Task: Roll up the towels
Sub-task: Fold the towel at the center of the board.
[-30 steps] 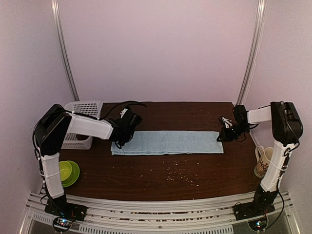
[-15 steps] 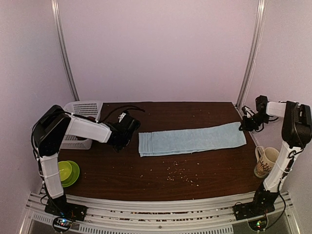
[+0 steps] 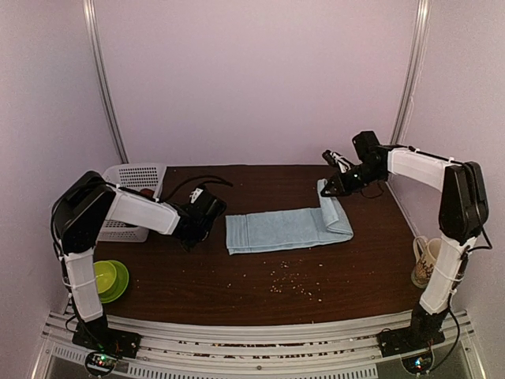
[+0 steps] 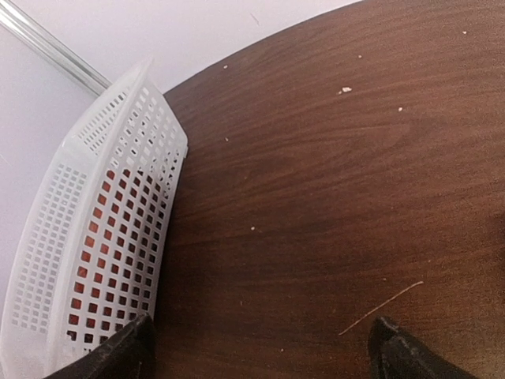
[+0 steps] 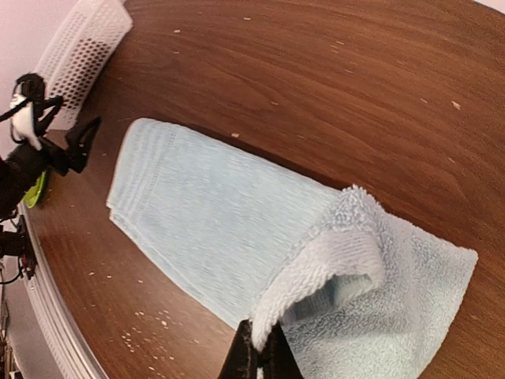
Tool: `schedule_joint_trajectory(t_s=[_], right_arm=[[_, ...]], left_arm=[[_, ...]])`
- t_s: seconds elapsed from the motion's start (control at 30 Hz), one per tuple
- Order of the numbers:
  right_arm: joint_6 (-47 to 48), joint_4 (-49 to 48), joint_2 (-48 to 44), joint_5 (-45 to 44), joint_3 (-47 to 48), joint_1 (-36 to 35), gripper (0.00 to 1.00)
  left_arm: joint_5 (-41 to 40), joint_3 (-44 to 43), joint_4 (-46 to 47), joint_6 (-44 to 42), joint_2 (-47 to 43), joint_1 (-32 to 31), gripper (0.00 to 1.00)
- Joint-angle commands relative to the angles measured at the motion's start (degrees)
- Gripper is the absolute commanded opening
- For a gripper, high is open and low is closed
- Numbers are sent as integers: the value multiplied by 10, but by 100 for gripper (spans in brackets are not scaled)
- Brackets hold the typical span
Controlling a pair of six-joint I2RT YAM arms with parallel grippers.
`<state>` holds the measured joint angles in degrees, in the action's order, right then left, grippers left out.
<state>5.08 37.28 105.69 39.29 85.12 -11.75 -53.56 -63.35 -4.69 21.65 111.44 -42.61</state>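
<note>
Right pincer (image 3: 326, 188) clamped on the lifted, folded-over end of the light-blue towel (image 3: 272, 230), which lies on the bench (image 3: 237, 288) below it, reaching just short of the left pincer (image 3: 189, 235), jaws apart, near the white basket (image 3: 136, 177).

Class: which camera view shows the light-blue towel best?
The top external view: the whole light-blue towel lies in frame, its right end lifted and folded over. The right wrist view shows that end close up, pinched by the right gripper, but crops part of it. The left wrist view shows none of it.
</note>
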Motion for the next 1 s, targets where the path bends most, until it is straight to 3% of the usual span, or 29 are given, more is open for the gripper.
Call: schedule_joint_trajectory(t_s=[0.0,0.33,0.53,0.97], right_arm=[[-35,1,44,38,64,-63,0],[-110,-65,159,50,169,-172,0],[-163,-124,207,62,212,-193,0],[-187,-140,264,76,244,-228,0]], left_arm=[[8,14,-22,35,-30,-6,95],[29,54,-56,61,-118,-12,96],[27,69,-66,67,-142,-16,96],[22,72,-74,70,-143,-19,98]])
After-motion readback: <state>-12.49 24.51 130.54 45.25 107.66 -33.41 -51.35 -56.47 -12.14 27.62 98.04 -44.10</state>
